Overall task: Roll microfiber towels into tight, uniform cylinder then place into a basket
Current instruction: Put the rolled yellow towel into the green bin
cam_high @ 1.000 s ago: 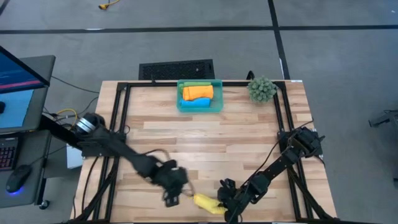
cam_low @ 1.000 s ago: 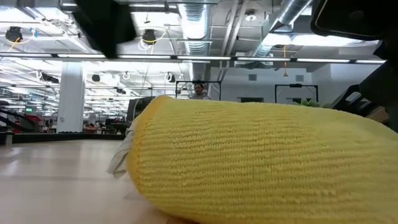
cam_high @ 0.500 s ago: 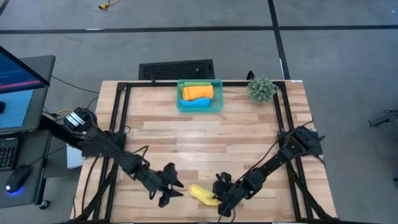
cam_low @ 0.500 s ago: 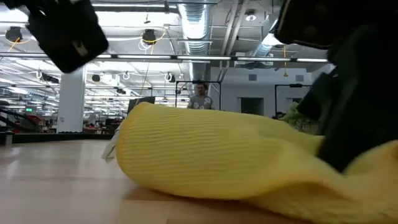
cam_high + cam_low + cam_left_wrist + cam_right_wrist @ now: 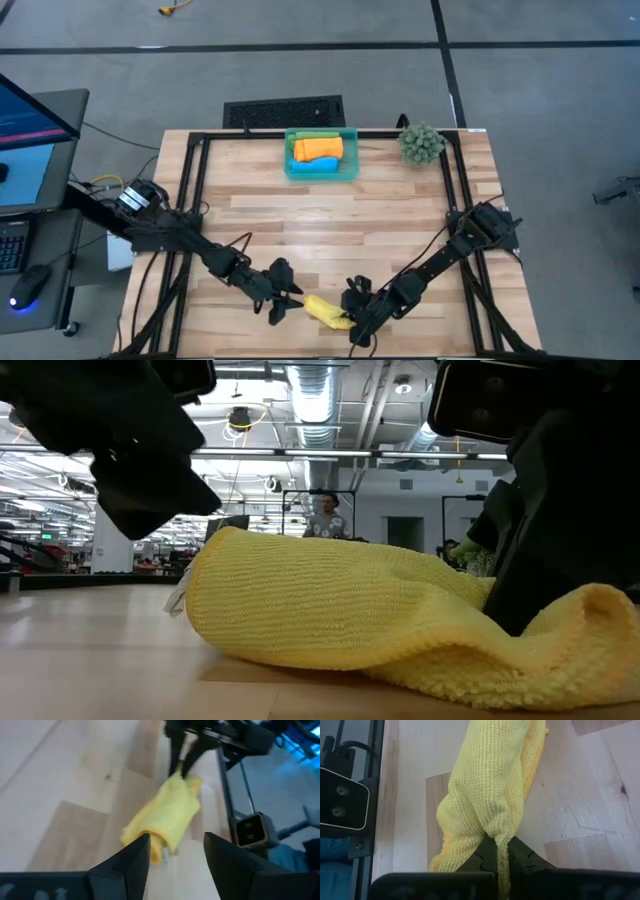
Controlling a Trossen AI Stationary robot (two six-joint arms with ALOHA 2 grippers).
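Right wrist view: right gripper point(image 5: 501, 851) pinches yellow towel point(image 5: 490, 785); high view: left gripper point(image 5: 174, 851) open beside it.

**Wooden table and its load**

The table point(image 5: 330, 225) has pale wood planks in a black frame. At its far edge sits the basket point(image 5: 321, 168), with a spiky plant ball point(image 5: 421, 144) near it. A yellow towel point(image 5: 327, 312) lies at the near edge.

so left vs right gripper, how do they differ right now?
Left gripper is open, holding nothing, lined up with one end of the yellow towel. Right gripper is shut, pinching the towel's other end. Both sit low at the table's front edge.
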